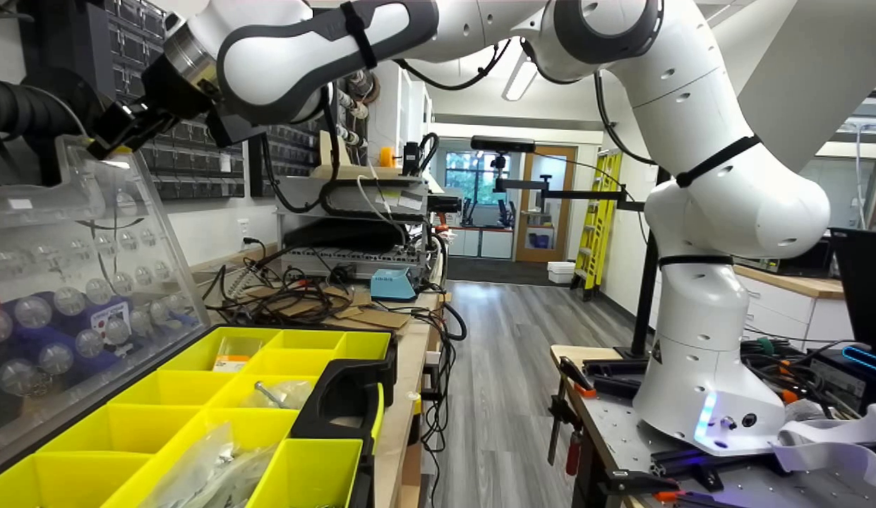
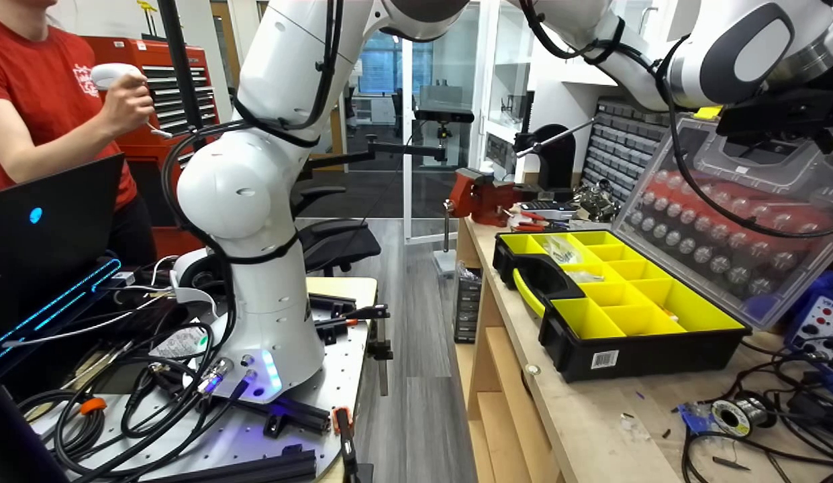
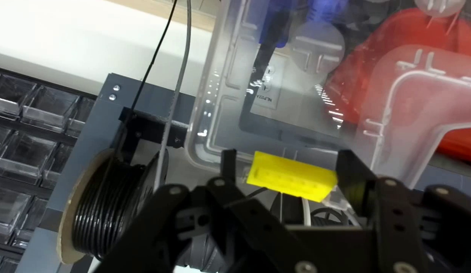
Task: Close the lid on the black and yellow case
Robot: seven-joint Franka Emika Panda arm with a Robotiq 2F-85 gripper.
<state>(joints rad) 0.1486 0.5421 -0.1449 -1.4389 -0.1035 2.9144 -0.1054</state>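
The lid (image 2: pixel 718 235) is open. It stands up just below your claw (image 3: pixel 287 163) and leans back, away from the black and yellow case (image 2: pixel 651 355). Its long way runs along the back edge of the case. The side with the handle notch (image 3: pixel 410 113) points up, and your claw is at that top edge, near a round corner.

Your claw is spread. In the wrist view its two fingers (image 3: pixel 228 167) stand apart, with a yellow latch (image 3: pixel 292 176) of the lid between them. You can see a thin gap on one side of the latch, but you cannot tell if the other side touches.

The case lies flat on the table (image 2: pixel 584 429), lower than your claw and a bit closer to the robot base (image 1: pixel 681 395). Its long way goes the same way as the lid's. Its yellow handle (image 2: pixel 527 293) faces away from your claw, toward that base. In its yellow bins (image 1: pixel 120 423) you can see clear bags (image 1: pixel 198 462) and a bolt (image 1: pixel 272 394).

Near your claw, in the wrist view, you find a spool of black wire (image 3: pixel 98 212) and little drawers (image 3: pixel 24 151). Down on the table, well away from your claw, sit a small blue box (image 1: pixel 393 284), a roll of solder (image 2: pixel 742 412) and, past the far end of the case, a red vise (image 2: pixel 480 198).
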